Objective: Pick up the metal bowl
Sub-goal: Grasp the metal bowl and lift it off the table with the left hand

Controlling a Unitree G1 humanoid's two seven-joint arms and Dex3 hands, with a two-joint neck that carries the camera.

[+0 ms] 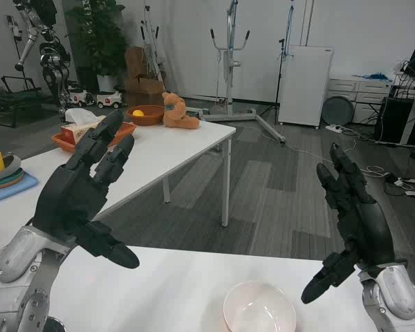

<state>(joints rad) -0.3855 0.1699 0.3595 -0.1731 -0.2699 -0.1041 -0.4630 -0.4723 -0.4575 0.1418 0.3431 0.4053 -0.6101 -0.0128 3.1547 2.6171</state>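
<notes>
Fingers (pixel 100 149) spread wide and holding nothing, the robot's left hand (pixel 79 197) hangs raised above and to the left of the bowl (pixel 259 308), while the right hand (pixel 353 221), its fingers equally apart and empty, is lifted above and to the bowl's right. The bowl, pale with a pinkish sheen in this light, sits upright on the white bench (pixel 166 290) at the near edge of the frame, partly cut off at the bottom, with both hands well clear of it. The pick-up appears not yet begun: this reads as the approach stage. The next move would likely call for one hand, probably the nearer right, to drop toward the rim and close on it. Beyond the bowl, a second bench (pixel 173 142) carries a soft toy (pixel 176 112) and baskets
</notes>
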